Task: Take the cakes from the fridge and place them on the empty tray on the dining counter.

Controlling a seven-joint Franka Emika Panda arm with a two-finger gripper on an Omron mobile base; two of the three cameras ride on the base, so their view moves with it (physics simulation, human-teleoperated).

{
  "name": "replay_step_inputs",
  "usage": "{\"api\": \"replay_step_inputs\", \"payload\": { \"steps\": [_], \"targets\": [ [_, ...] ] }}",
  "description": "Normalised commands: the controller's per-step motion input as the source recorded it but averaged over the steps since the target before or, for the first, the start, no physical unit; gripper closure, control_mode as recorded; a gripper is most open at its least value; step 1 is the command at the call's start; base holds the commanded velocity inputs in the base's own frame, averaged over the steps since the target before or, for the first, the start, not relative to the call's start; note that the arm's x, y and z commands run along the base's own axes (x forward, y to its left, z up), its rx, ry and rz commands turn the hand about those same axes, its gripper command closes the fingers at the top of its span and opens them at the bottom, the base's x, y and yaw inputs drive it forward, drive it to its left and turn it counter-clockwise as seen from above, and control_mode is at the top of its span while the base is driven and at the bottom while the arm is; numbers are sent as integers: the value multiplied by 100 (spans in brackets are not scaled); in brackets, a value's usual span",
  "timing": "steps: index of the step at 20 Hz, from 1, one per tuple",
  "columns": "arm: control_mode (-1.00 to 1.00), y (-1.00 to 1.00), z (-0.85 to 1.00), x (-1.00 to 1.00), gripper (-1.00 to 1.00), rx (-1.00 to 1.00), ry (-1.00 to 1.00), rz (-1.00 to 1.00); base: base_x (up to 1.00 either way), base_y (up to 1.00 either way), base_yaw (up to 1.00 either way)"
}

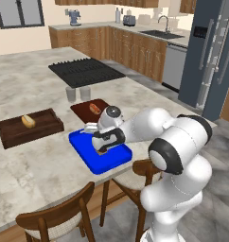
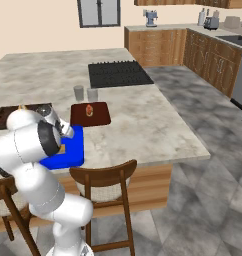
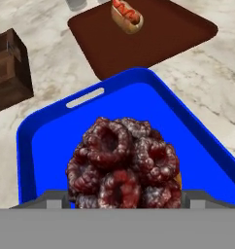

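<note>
On the blue tray [image 3: 207,146]: 1 dark cake [image 3: 123,163].

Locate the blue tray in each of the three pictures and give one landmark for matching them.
Left base view: the blue tray lies at centre, partly under the gripper.
Right base view: left of centre, its right part shows past the arm.
Hand view: it spans the lower half, under a dark red cake.
Shared landmark: the reddish-brown board with the hot dog, just beyond the tray.

From the hand view I can't see where the dark brown-red round cake [image 3: 123,163] meets the bright blue rectangular tray [image 3: 202,146]; my fingertips are hidden too.
</note>
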Motion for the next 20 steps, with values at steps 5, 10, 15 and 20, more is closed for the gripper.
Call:
{"api": "replay_step_inputs", "payload": {
  "steps": [5,10,15,20],
  "targets": [
    [-100,2,-19,18,100,0,0,0,0,0,0],
    [-100,14,-17,27,100,0,0,0,0,0,0],
    [-100,23,-22,25,100,0,1,0,0,0,0],
    [-100,24,-30,8,100,-1,2,0,0,0,0]
  ]
}}
